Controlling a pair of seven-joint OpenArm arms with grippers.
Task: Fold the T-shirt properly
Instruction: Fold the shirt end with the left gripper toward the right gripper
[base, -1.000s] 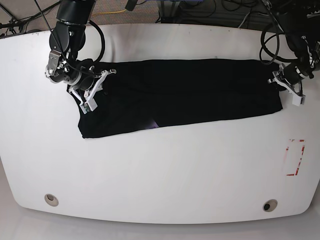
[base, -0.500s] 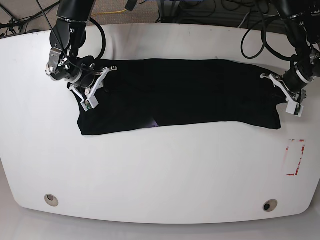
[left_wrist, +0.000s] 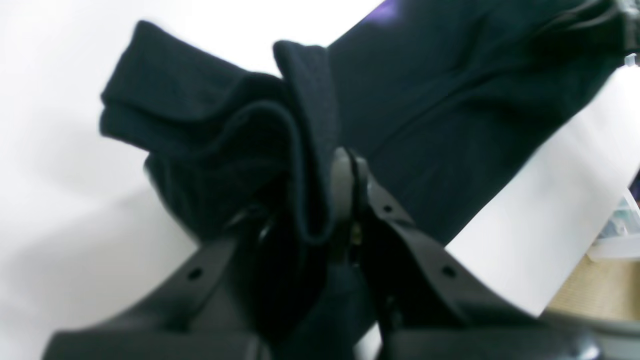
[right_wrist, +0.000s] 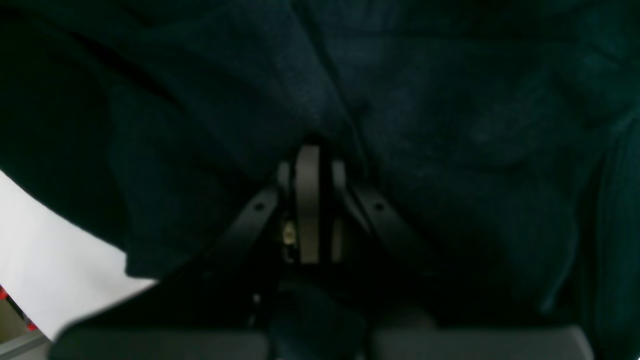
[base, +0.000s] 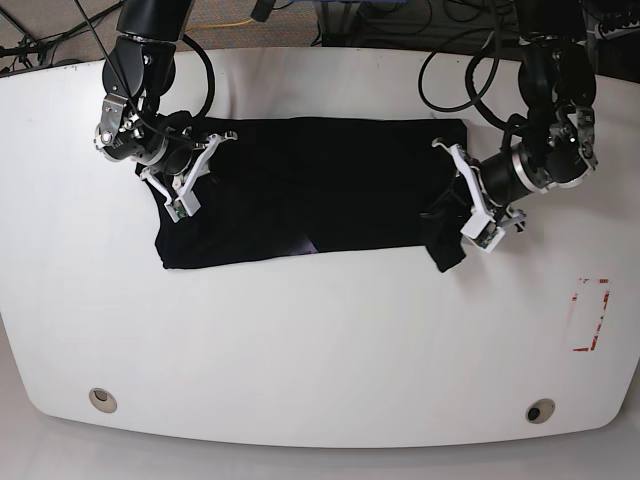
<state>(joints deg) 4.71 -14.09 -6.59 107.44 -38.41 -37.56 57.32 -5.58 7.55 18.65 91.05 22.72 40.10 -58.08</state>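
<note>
I see the large black cloth T-shirt (base: 320, 185) as soft, matt knit, finely ribbed at its edges. The white table (base: 320, 340) looks smooth with a faint sheen. The gripper fingers (left_wrist: 425, 250) look matt black plastic.

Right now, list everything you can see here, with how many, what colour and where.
T-shirt: one, black, spread across the far half of the table, its end by the left arm bunched and lifted.
Table: one, white, filling the base view.
Red marking: one, a red rectangle outline, on the table near the edge on the left arm's side.
Round holes: two, grey, near the table's front corners.
Cables: several, black, behind the table.
Left gripper: one, black and white, shut on the T-shirt's bunched end.
Right gripper: one, black and white, shut on the T-shirt's other end.
</note>
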